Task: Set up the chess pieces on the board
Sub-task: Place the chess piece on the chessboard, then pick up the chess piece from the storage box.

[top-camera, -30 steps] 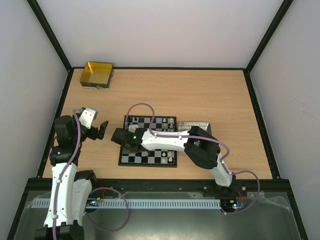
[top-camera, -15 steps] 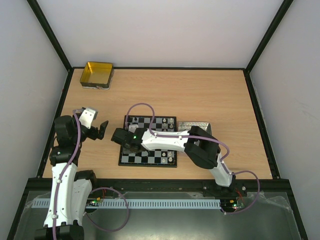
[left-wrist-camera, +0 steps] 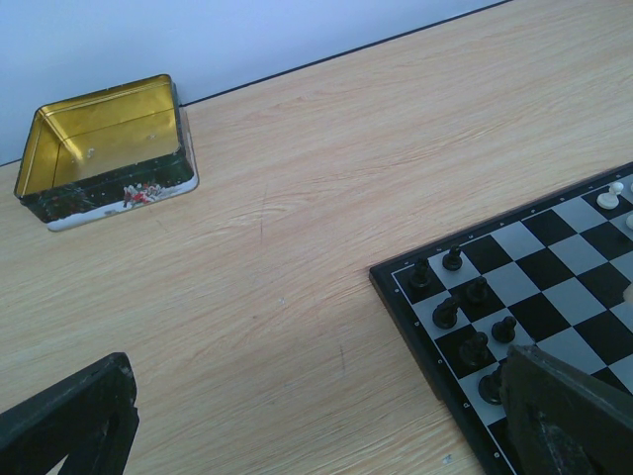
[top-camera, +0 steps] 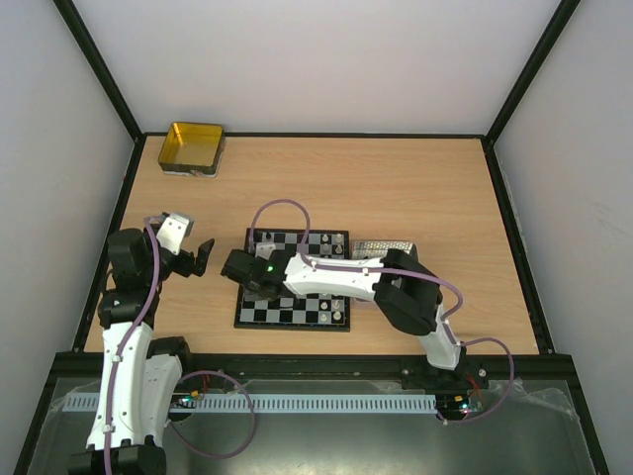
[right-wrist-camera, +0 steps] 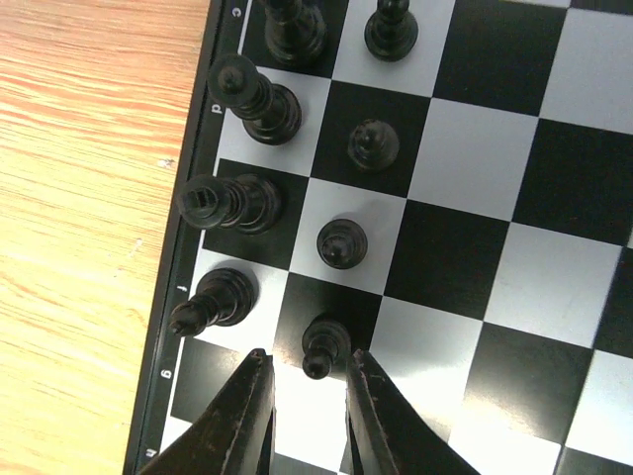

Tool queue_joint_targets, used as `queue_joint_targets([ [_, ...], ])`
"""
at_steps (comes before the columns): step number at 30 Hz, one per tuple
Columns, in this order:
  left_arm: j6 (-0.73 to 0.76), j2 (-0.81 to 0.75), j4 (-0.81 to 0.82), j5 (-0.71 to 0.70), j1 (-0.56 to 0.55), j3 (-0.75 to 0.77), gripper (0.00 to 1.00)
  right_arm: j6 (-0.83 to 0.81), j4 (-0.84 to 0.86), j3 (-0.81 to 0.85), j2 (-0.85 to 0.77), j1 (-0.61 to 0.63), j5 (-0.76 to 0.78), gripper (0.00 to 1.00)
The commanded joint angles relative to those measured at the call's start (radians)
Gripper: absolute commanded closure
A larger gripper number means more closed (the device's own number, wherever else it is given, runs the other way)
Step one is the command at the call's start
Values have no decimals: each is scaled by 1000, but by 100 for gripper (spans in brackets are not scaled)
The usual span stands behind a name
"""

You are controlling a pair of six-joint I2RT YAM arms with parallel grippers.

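The right tool (right-wrist-camera: 308, 386), slightly parted, flanks a released black pawn (right-wrist-camera: 324, 341) at the left edge of the board (top-camera: 293, 315), mid-frame. Its elbow (top-camera: 410, 292) has shifted rightward. The left tool (top-camera: 201, 255) stays spread wide, unmoved.

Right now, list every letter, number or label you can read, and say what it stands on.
"C": printed on the board border, right wrist view.
"G": lower on that border; sideways, may be a 6.
Other border marks: too blurred to read.
Tin side print: unreadable.
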Motion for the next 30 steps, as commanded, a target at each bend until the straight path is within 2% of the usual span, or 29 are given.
queue_joint_targets([
  [1,12,1,5,14,6,-16,1,1,-49,2,-89,-6,45,80],
  [5,15,-6,0,16,8,-15,1,8,-91,-18,-169,-6,80,80],
  [9,19,-11,-3,25,14,-14,1,29,-134,-124,-335,-25,163,80],
  [17,24,-14,-5,33,29,-16,1,9,-88,-484,-629,-257,154,78],
  [24,27,-13,-7,35,42,-16,1,-82,8,-608,-645,-434,100,78],
  [30,28,-8,-5,36,47,-15,1,-122,94,-650,-604,-524,33,78],
])
